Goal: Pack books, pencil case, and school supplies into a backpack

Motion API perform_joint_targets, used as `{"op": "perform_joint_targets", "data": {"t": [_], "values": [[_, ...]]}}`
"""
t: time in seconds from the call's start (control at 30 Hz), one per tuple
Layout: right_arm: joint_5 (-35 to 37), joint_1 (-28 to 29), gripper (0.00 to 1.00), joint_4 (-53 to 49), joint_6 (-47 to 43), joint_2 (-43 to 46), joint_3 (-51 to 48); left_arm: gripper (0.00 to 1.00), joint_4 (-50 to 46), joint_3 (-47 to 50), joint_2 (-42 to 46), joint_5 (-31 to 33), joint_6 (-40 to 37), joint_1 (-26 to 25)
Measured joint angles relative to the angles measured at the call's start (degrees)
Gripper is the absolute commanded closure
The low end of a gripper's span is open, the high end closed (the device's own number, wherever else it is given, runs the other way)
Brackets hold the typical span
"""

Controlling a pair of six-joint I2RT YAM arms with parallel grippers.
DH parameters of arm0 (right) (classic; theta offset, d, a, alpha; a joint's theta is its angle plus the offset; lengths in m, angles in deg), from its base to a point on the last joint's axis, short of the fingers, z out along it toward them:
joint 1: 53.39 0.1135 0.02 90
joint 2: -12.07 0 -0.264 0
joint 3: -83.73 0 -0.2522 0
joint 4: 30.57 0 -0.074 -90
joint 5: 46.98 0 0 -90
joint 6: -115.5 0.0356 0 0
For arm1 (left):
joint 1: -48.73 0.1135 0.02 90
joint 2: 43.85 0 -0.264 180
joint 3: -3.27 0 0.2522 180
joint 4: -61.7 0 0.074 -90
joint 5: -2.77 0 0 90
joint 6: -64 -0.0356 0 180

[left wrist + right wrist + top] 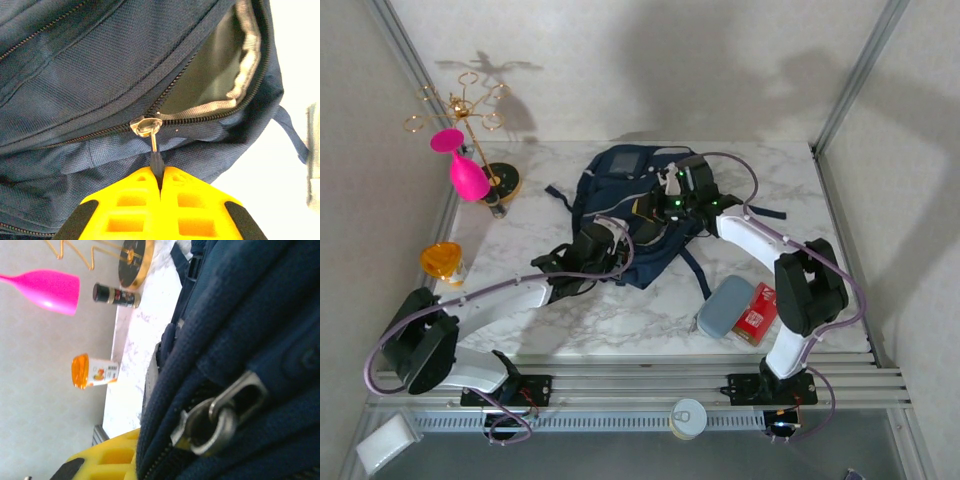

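The navy backpack (605,200) lies at the middle of the table, its main zip partly undone and grey lining (220,65) showing. My left gripper (161,175) is shut on the dark pull tab (156,162) hanging from the silver slider (145,125); it sits at the bag's near edge (607,245). My right gripper (672,200) rests on the bag's top, a fold of navy fabric (200,340) rising out of its jaws beside one yellow finger (110,460). The grey-blue pencil case (725,306) and the red school supplies pack (757,312) lie side by side near the right arm. The books are out of view.
A pink goblet (465,170) and a gold wire stand (460,105) sit at the back left, with a small dark bottle (114,295) by the stand's base. A white jar with an orange lid (442,260) is at the left edge. A tin (688,417) rests on the front rail.
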Motion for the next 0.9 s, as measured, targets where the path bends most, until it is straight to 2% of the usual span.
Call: {"op": "perform_joint_targets", "data": {"t": [0.17,0.2,0.3,0.33,0.53,0.67,0.73,0.83,0.9], "values": [[-5.4,-3.0,1.00,-8.5,-5.1,-2.6,3.8,1.00,0.8,-1.1,-1.6,2.0,4.3,-4.4],[-6.0,-3.9,0.95,-10.3,-5.9,-3.3,4.7,1.00,0.9,-2.4,-3.5,2.3,5.1,-5.1],[-6.4,-7.0,0.63,-13.9,-7.3,-4.9,6.4,1.00,2.2,-6.4,-9.0,2.4,6.8,-6.0],[-5.5,-7.7,0.58,-13.9,-7.4,-5.4,6.9,1.00,2.8,-7.3,-10.3,2.2,7.3,-6.3],[0.6,-7.6,0.41,-9.9,-5.8,-5.9,5.2,1.00,3.7,-8.6,-11.9,0.5,9.1,-6.6],[4.6,-3.9,0.41,-2.1,-0.8,-1.5,-4.5,1.00,4.4,-7.4,-11.9,-1.5,10.3,-5.9],[5.9,-1.8,0.45,1.0,2.0,1.1,-9.2,1.00,4.9,-7.2,-11.9,-1.9,10.8,-5.8],[8.2,0.7,0.56,7.0,6.8,4.0,-14.3,1.00,5.6,-7.0,-11.9,-2.4,11.2,-5.8],[9.1,1.1,0.68,9.9,9.1,4.8,-16.0,1.00,5.8,-6.8,-11.9,-2.6,11.3,-5.8]]}}
